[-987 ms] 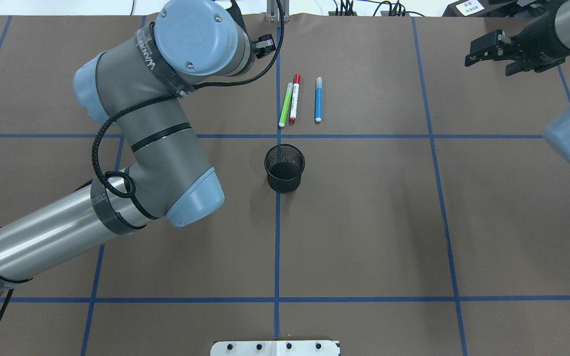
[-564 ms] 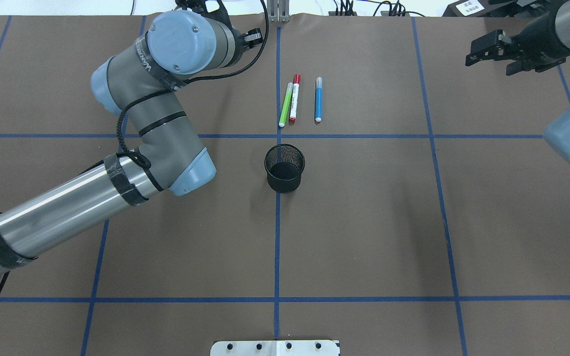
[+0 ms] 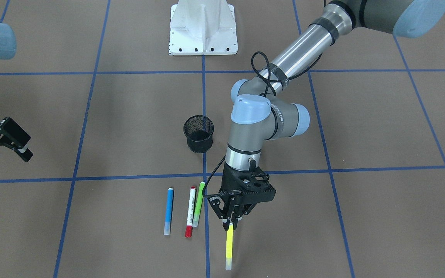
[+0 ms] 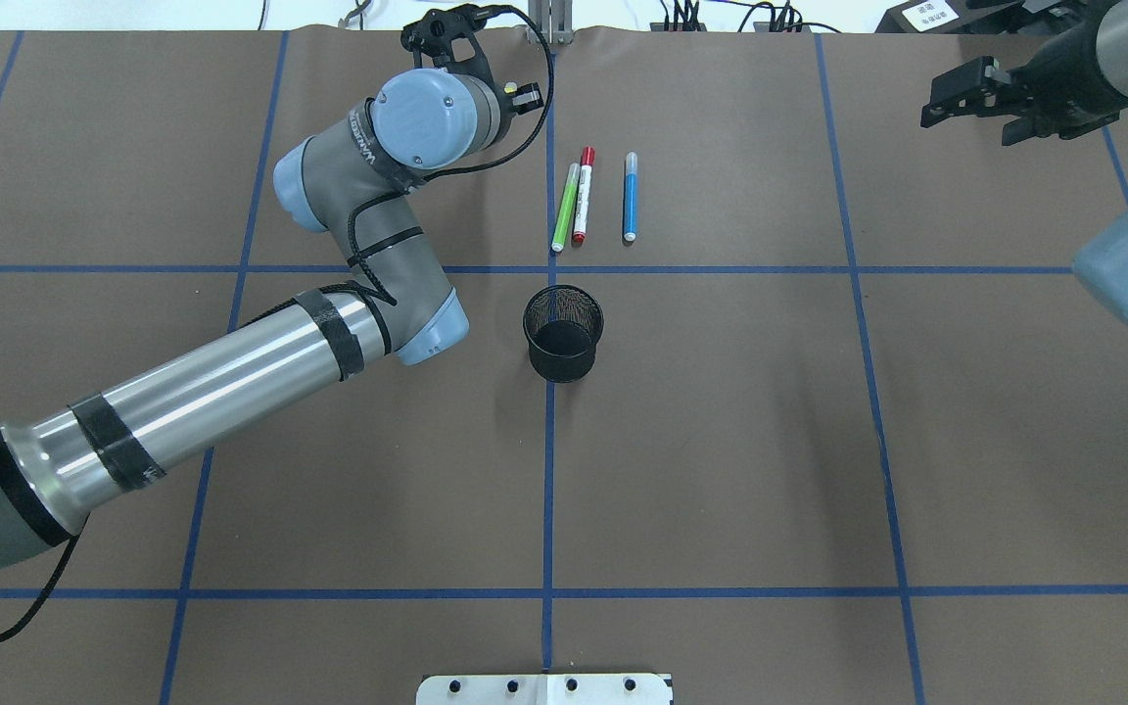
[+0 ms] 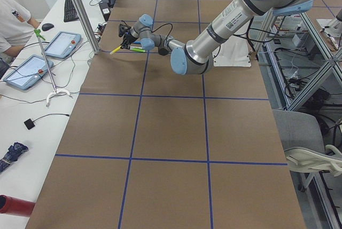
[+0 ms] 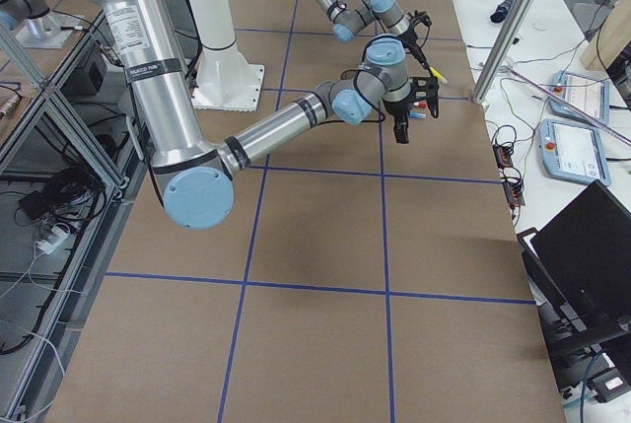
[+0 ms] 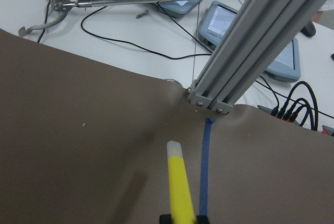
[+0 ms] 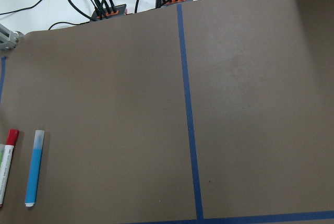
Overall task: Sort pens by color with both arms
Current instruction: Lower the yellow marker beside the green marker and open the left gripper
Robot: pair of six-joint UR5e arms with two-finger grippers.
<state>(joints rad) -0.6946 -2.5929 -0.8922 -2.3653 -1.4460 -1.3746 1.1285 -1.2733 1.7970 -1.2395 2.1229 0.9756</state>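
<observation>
My left gripper [image 3: 230,223] is shut on the yellow pen [image 3: 229,247] and holds it low over the table near the far edge. The pen points away from me. The left wrist view shows the yellow pen [image 7: 179,190] beside a blue tape line, with its shadow to the left. The light green pen [image 4: 565,208], the white pen with red ends [image 4: 583,196] and the blue pen [image 4: 631,196] lie side by side just right of the held pen. My right gripper [image 3: 4,143] is open and empty, far off at the right side of the table.
A black mesh cup [image 4: 564,333] stands upright at the table's centre, nearer me than the pens. An aluminium post [image 7: 245,46] rises at the far table edge ahead of the yellow pen. Cables and tablets lie beyond that edge.
My left arm has stretched forward and lowered, carrying its gripper toward the far edge. The three pens on the table, the cup and the right arm have not moved.
</observation>
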